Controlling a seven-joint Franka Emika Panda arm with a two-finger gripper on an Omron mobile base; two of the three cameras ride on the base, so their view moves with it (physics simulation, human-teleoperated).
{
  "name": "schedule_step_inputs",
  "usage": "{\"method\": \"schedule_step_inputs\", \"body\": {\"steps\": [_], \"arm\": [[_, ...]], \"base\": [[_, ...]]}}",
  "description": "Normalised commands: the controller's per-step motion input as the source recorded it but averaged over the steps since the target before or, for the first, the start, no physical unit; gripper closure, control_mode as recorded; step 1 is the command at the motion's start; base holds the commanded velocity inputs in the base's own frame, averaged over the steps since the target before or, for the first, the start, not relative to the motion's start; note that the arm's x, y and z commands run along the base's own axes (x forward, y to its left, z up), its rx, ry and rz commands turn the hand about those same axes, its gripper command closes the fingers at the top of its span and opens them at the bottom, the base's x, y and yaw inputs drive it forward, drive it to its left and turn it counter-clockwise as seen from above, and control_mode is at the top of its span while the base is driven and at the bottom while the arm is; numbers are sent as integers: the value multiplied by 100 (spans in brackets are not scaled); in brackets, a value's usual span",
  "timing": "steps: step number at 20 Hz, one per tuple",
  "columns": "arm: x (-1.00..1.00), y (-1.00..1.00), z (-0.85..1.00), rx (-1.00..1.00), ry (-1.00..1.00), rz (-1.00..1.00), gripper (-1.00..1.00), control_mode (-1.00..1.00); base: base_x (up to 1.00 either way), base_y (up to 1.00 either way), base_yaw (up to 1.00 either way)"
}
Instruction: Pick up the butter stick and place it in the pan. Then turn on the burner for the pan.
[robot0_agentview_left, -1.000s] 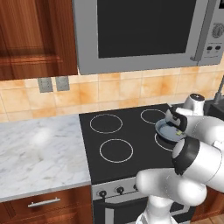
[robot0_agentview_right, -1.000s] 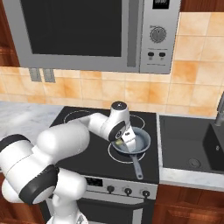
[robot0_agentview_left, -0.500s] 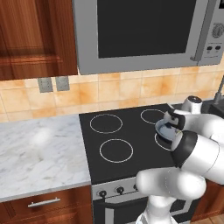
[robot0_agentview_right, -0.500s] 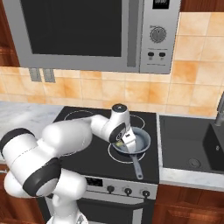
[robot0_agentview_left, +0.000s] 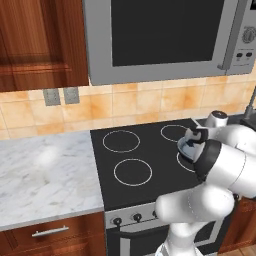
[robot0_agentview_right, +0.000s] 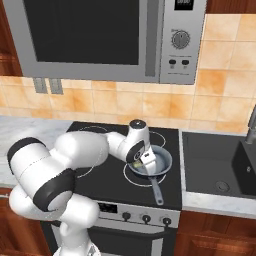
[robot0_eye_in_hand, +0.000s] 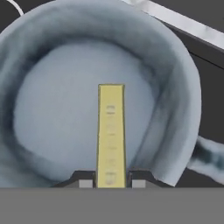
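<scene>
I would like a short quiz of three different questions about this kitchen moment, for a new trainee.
1. True or false: the butter stick lies on the marble counter.
2. The gripper is over which thing? A) the sink B) the pan C) the microwave
3. Fill in: the butter stick sits between the two ______ of the gripper.

Key: 1 false, it is between the fingertips, over the pan; 2 B; 3 fingertips.
</scene>
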Motion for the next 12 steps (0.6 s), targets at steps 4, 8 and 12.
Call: {"method": "schedule_step_inputs", "body": {"steps": [4, 8, 12], "arm": [[4, -7, -1, 0, 1, 0, -100, -100], [0, -1, 6, 0, 0, 0, -100, -100], [-10, 1, 27, 0, 0, 0, -100, -100]], "base": [[0, 0, 0], [0, 0, 0], [0, 0, 0]]}}
